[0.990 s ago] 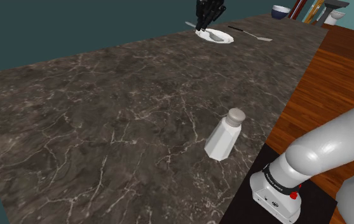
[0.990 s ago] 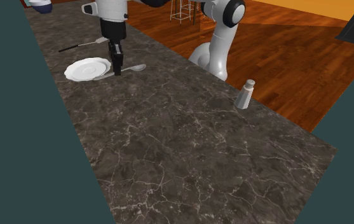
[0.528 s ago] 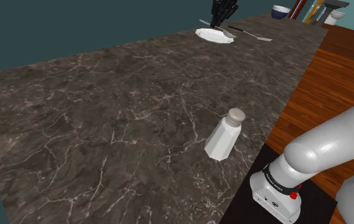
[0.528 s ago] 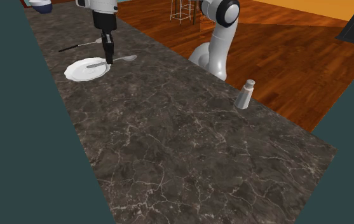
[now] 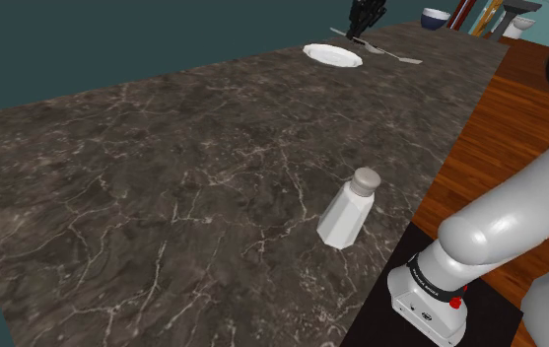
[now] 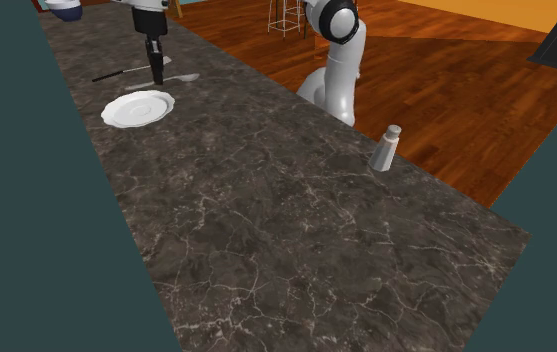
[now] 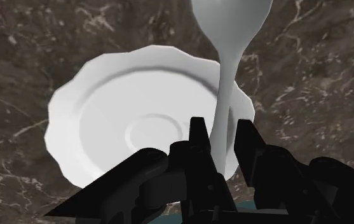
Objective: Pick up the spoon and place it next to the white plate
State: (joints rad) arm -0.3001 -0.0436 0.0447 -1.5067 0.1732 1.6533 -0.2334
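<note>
At the counter's far end: gripper (image 6: 156, 76) just beside the white plate (image 6: 138, 107), on the side toward the dark-handled utensil (image 6: 116, 73).
Jaws: clamped on the spoon (image 7: 231, 25) handle, bowl sticking out past the fingertips.
Spoon position: in the grip, between plate and utensil in the second exterior view; can't tell if it touches the countertop (image 5: 213, 177).
Shaker (image 5: 346, 212): upright, well apart from the plate.

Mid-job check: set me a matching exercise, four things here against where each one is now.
1 spoon
2 white plate
3 shaker
4 blue bowl

A at the far end of the counter
B clasped in the gripper
C lying bare on the counter
D upright near the stand

Pairs: 1-B, 2-C, 3-D, 4-A
</note>
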